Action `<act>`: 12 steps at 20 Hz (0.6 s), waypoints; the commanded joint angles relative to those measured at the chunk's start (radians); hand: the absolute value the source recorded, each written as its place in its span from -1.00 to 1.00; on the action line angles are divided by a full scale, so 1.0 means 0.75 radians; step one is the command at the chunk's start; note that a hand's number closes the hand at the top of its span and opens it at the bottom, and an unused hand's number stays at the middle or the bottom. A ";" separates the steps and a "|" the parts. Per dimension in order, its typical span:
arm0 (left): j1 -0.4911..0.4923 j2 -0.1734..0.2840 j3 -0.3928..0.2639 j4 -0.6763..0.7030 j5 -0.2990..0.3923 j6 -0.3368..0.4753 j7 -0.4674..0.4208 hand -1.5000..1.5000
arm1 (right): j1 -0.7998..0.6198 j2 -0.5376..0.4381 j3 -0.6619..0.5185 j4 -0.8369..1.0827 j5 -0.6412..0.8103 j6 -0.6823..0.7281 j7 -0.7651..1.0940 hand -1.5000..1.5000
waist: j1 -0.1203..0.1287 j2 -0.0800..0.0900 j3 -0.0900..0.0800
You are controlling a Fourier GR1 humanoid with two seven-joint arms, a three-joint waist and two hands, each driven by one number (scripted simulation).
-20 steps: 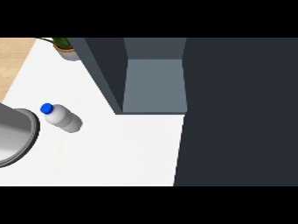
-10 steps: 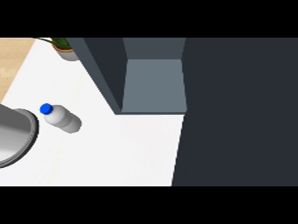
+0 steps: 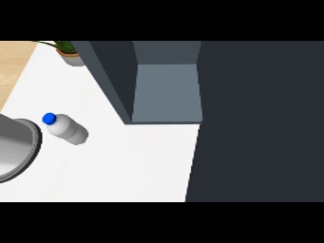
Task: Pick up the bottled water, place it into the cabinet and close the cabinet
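I'm looking down at the white tabletop and nothing of the job is done yet. The water bottle with its blue cap stands untouched out on the tabletop, and the cabinet is open, its grey inside showing, with the dark door swung wide across the right side of my view.

Neither hand shows anywhere, so I cannot tell whether either is spread or closed, and I can't place anything against a hand. I get no piece of the robot; a grey metal container stands at the left edge, its round end just beside the bottle. A potted plant sits at the far corner, well apart from the bottle.

Still to do, as I judge it: grasp the bottle, carry it into the open cabinet, then swing the door shut.

Against the frame half a second ago, I see no change: bottle, container and door sit exactly where they were.
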 commanded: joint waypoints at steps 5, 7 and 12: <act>-0.148 0.006 -0.008 0.325 -0.112 -0.056 -0.130 -1.00 | 0.021 -0.030 -0.010 -0.194 0.021 -0.030 0.086 -1.00 | -0.005 0.003 0.000; -0.162 0.015 0.001 0.374 -0.135 -0.052 -0.138 -1.00 | 0.032 -0.057 0.028 -0.225 0.043 -0.023 0.114 -1.00 | -0.006 0.002 0.000; -0.209 0.069 0.046 0.604 -0.165 -0.122 -0.214 -1.00 | 0.025 -0.039 0.058 -0.224 0.053 -0.060 0.105 -1.00 | -0.012 0.002 -0.001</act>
